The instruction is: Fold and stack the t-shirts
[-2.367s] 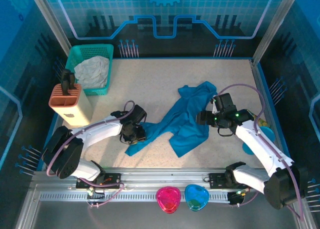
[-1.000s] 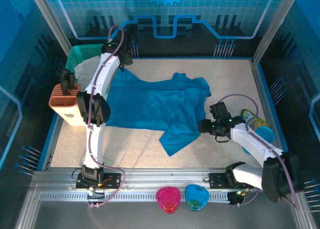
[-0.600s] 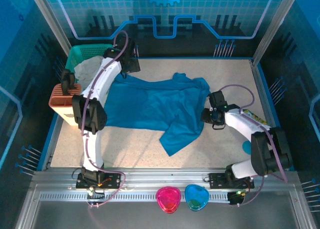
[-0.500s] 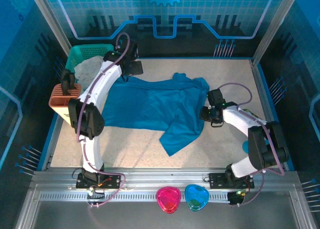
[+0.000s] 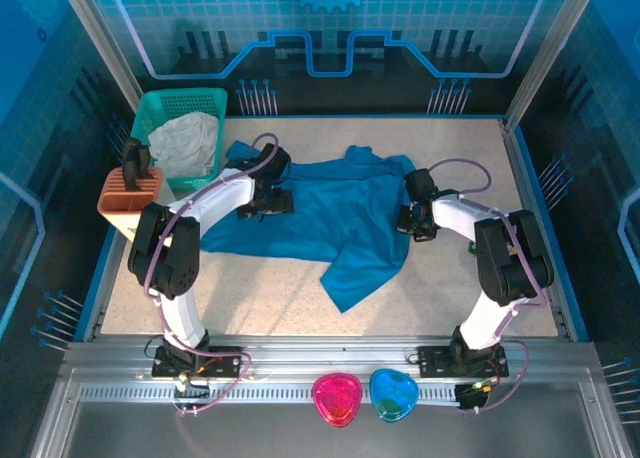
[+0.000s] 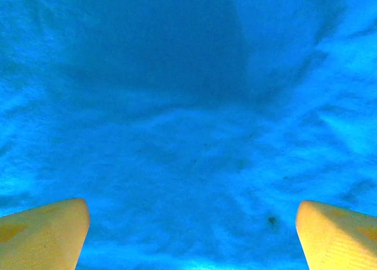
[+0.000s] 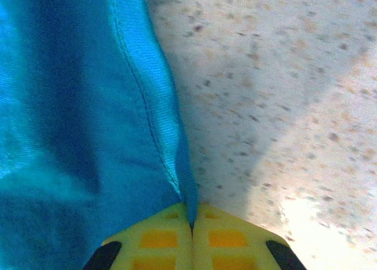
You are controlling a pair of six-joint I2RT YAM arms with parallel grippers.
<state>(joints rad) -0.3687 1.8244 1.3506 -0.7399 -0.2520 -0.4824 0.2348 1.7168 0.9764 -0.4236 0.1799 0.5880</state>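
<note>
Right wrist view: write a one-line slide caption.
Right gripper shut on the hemmed edge of the teal t-shirt, speckled table alongside.

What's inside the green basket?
A crumpled pale grey cloth lies inside the green basket. Anything beneath that cloth is covered, so I cannot tell what else is there.

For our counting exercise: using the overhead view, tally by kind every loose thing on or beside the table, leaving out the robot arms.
Teal-blue t-shirt: 1
Green basket: 1
Grey cloth in the basket: 1
Knife block: 1
Heart-shaped dishes: 2, pink dish and blue dish
Green packet, partly under the right arm: 1
Total in view: 7
</note>
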